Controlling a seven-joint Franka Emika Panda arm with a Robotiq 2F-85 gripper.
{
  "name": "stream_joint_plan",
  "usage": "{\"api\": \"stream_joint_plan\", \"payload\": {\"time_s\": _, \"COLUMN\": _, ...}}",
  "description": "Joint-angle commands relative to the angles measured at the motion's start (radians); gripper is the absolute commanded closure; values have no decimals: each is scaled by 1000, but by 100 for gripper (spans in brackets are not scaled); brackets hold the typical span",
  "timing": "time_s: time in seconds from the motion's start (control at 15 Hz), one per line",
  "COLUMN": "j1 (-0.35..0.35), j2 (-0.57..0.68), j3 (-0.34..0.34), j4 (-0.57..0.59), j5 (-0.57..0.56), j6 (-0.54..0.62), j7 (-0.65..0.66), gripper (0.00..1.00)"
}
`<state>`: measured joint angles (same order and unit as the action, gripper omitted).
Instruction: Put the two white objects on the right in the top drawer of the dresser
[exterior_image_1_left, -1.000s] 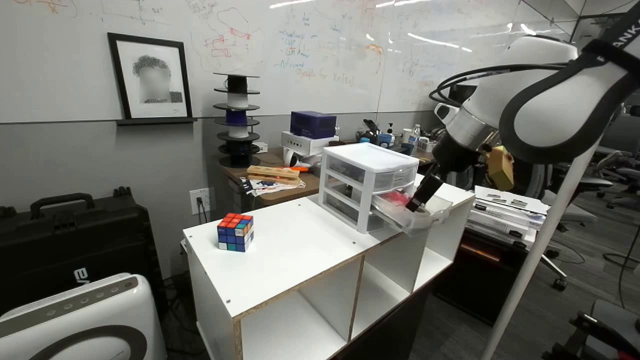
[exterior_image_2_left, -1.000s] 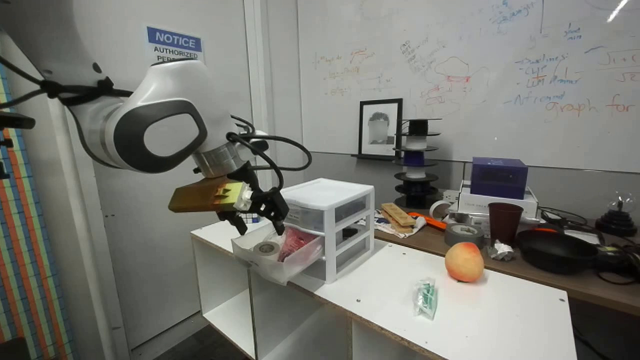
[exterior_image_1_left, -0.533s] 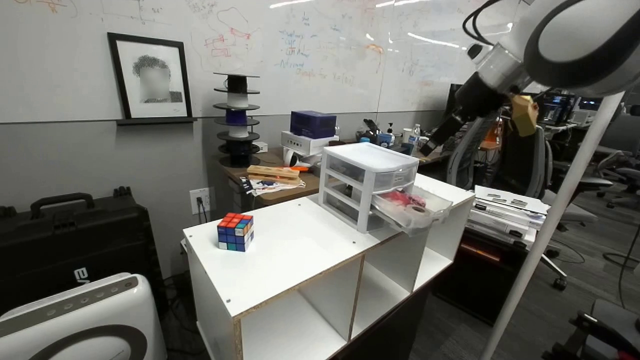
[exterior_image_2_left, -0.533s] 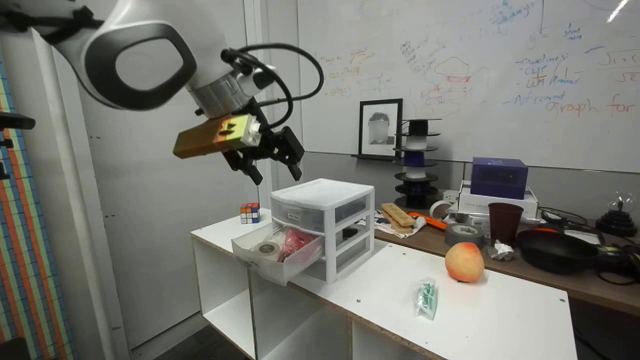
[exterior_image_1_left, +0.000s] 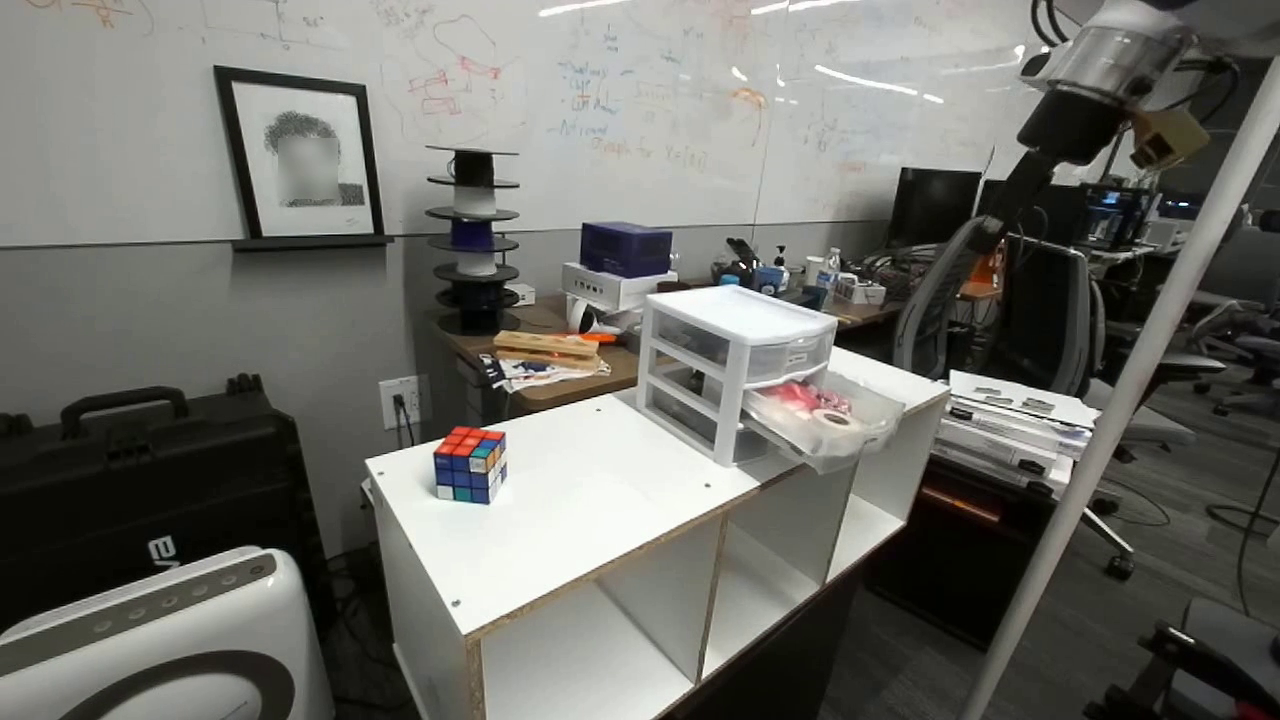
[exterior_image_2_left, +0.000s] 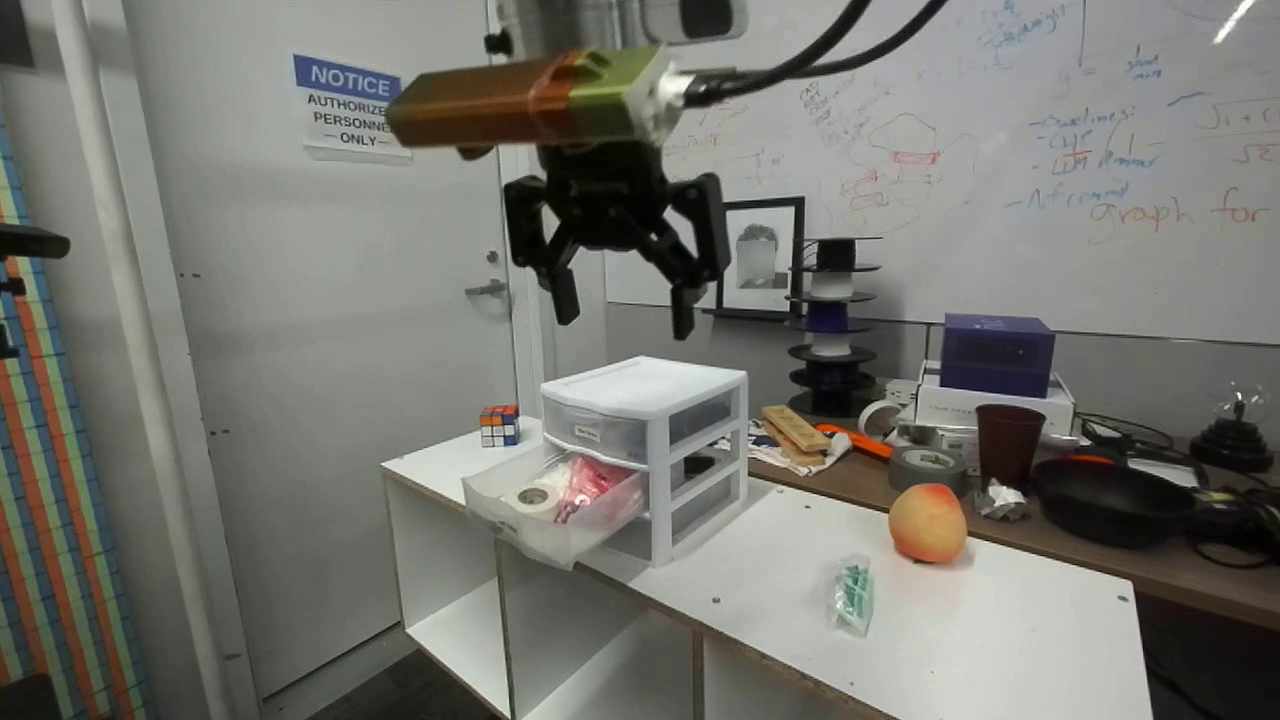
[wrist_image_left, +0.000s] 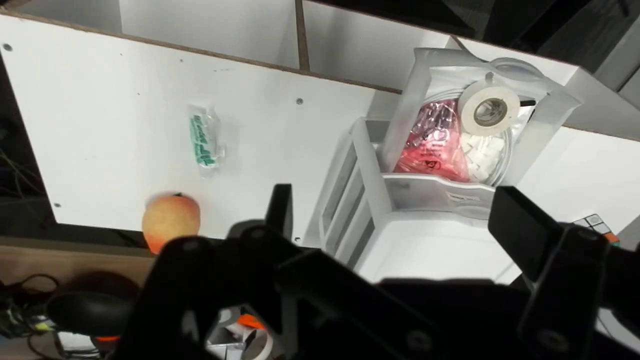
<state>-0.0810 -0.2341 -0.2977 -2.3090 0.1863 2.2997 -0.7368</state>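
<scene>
the gripper (exterior_image_2_left: 624, 305) stands at upper centre in an exterior view, jaws spread wide with nothing between them, apart from the dresser (exterior_image_2_left: 645, 385) at centre. the top drawer (exterior_image_2_left: 620, 440) is closed; its contents cannot be made out. the middle drawer (exterior_image_2_left: 605, 525) is pulled out. at upper right of the wrist view it holds a white tape roll (wrist_image_left: 466, 111) and white pieces (wrist_image_left: 482, 152). if these are the two objects, neither transfer appears done: opening the top drawer and moving both remain.
</scene>
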Motion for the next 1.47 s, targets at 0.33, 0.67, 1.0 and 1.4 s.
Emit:
{"api": "stream_joint_plan", "payload": {"time_s": 0.33, "j1": -76, "j2": 416, "j3": 16, "j4": 502, "j5": 15, "j6": -165, "j7": 9, "gripper": 0}}
{"api": "stream_joint_plan", "payload": {"time_s": 0.67, "j1": -162, "j2": 685, "j3": 104, "j4": 690, "j5": 10, "j6": -176, "j7": 15, "gripper": 0}}
{"api": "stream_joint_plan", "payload": {"time_s": 1.0, "j1": -228, "j2": 868, "j3": 153, "j4": 813, "j5": -59, "j6": -154, "j7": 35, "gripper": 0}}
{"api": "stream_joint_plan", "payload": {"time_s": 1.4, "j1": -272, "j2": 993, "j3": 187, "j4": 897, "j5": -112, "j6": -125, "j7": 37, "gripper": 0}}
